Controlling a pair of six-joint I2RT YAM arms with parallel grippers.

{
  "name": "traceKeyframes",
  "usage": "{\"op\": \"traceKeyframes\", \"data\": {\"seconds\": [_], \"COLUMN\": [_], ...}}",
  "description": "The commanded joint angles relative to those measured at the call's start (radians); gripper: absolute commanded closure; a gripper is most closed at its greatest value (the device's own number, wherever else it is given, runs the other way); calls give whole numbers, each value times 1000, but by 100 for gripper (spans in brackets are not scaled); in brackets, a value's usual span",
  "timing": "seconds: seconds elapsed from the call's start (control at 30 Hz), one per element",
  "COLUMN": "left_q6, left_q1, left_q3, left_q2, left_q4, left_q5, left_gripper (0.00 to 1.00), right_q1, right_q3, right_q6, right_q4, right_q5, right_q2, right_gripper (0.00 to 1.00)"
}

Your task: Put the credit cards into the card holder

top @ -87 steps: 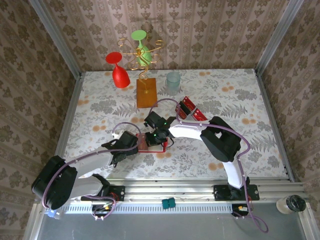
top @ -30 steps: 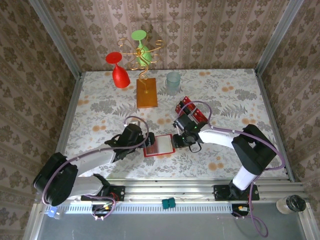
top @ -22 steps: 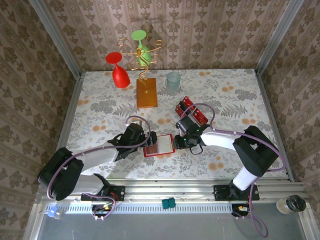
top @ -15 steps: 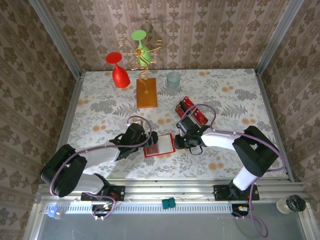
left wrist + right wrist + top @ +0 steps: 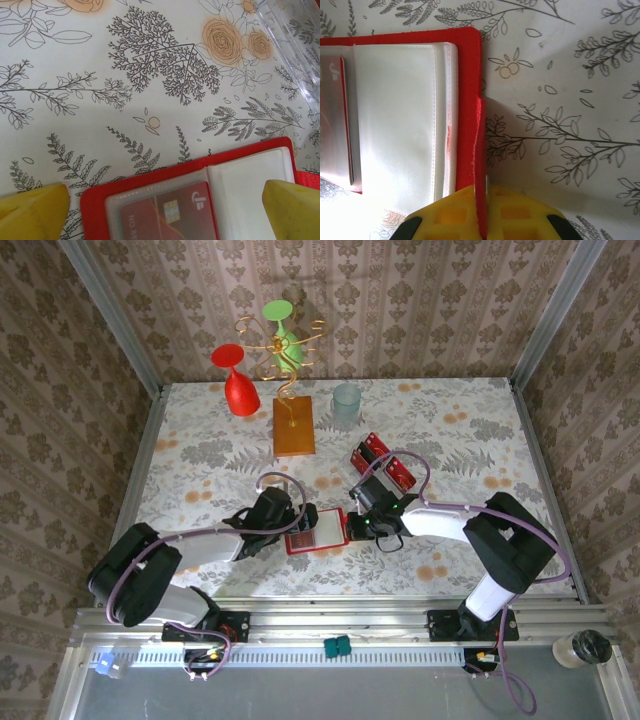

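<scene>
Left wrist: glossy red card holder point(image 5: 245, 175) open flat, one card point(image 5: 167, 215) inside.

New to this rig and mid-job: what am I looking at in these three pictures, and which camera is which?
Two robot arms work at a flowered table. One picture looks down from above and behind them. The other two come from a camera on each wrist. The red card holder lies open, with one credit card in its clear pocket. The right pincer is shut on the holder's red edge. The left pincer is open, its fingers either side of the holder. More cards wait farther back.
</scene>
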Motion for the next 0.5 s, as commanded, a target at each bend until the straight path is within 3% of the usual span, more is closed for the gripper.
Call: {"op": "traceKeyframes", "data": {"seconds": [0.0, 0.47], "left_q6": [-21, -48], "left_q1": [-17, -37], "left_q3": [18, 13], "left_q2": [19, -96], "left_q4": [30, 35], "left_q5": [32, 32], "left_gripper": [0, 0], "right_q1": [15, 26], "right_q3": [-16, -14], "right_q6": [21, 43], "right_q4": [25, 63], "right_q5": [-25, -37], "right_q2": [10, 51], "right_gripper": [94, 95]}}
